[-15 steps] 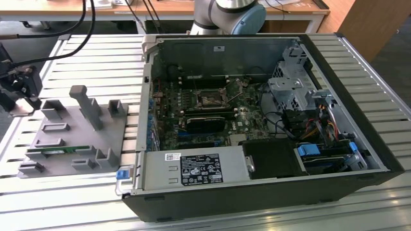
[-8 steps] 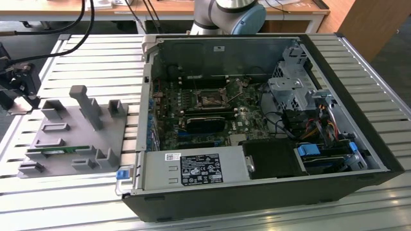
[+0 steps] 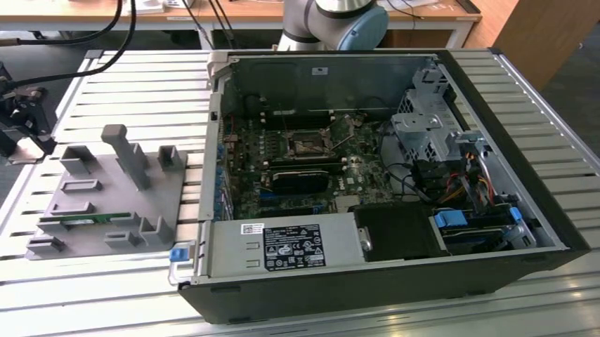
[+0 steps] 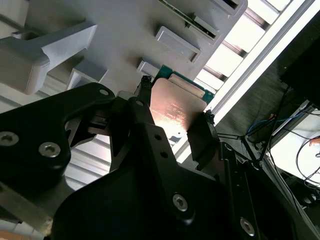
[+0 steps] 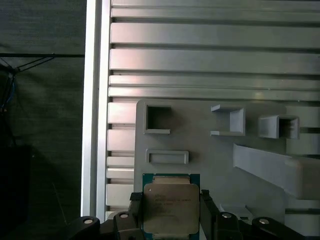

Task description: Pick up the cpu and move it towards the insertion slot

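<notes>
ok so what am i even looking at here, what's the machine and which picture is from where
It is a robot arm working at a slatted metal table. The exterior view is from a camera off the arm: it shows an open computer case and, on the exterior view's left, a grey holder tray. Inside the case, the insertion slot is the small square socket with a silvery frame. Both wrist views come from cameras riding on the arm. They show the gripper closed on the cpu, a flat silver chip, at the tray.
</notes>
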Robot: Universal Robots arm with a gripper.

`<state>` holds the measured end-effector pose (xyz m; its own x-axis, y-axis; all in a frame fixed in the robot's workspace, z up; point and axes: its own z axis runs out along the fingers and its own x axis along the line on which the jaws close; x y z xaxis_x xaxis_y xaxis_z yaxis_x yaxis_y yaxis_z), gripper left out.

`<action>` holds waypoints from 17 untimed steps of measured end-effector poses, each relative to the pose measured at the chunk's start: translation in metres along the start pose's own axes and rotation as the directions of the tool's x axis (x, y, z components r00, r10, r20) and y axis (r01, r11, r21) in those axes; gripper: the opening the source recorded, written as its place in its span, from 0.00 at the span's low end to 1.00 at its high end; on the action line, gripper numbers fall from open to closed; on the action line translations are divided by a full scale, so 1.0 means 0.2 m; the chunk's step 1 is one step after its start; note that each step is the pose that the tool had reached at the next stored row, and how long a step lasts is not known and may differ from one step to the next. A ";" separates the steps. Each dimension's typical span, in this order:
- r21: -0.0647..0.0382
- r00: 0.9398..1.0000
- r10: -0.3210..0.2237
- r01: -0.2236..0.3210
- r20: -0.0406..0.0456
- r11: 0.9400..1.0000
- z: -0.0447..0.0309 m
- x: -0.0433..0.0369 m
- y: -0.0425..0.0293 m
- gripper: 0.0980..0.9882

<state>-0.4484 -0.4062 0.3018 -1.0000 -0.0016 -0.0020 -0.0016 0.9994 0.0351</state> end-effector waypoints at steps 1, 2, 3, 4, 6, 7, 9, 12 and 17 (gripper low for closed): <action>0.000 1.000 0.000 0.000 0.000 1.000 -0.004 0.000 0.000 0.49; 0.000 1.000 0.000 0.000 0.000 1.000 -0.009 0.000 0.001 0.49; 0.000 1.000 0.000 0.000 0.000 1.000 -0.013 0.000 0.001 0.49; 0.000 1.000 0.000 0.000 0.000 1.000 -0.017 0.000 0.001 0.49; 0.000 1.000 0.000 0.000 0.000 1.000 -0.025 0.000 0.002 0.49; 0.000 1.000 0.000 0.000 0.000 1.000 -0.030 0.000 0.002 0.49; 0.000 1.000 0.000 0.000 0.000 1.000 -0.039 0.000 0.003 0.49; 0.000 1.000 0.000 0.000 0.000 1.000 -0.050 0.000 0.003 0.49; 0.000 1.000 0.000 0.000 0.000 1.000 -0.074 0.000 0.005 0.49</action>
<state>-0.4484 -0.4057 0.3166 -1.0000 -0.0015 -0.0020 -0.0016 0.9994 0.0351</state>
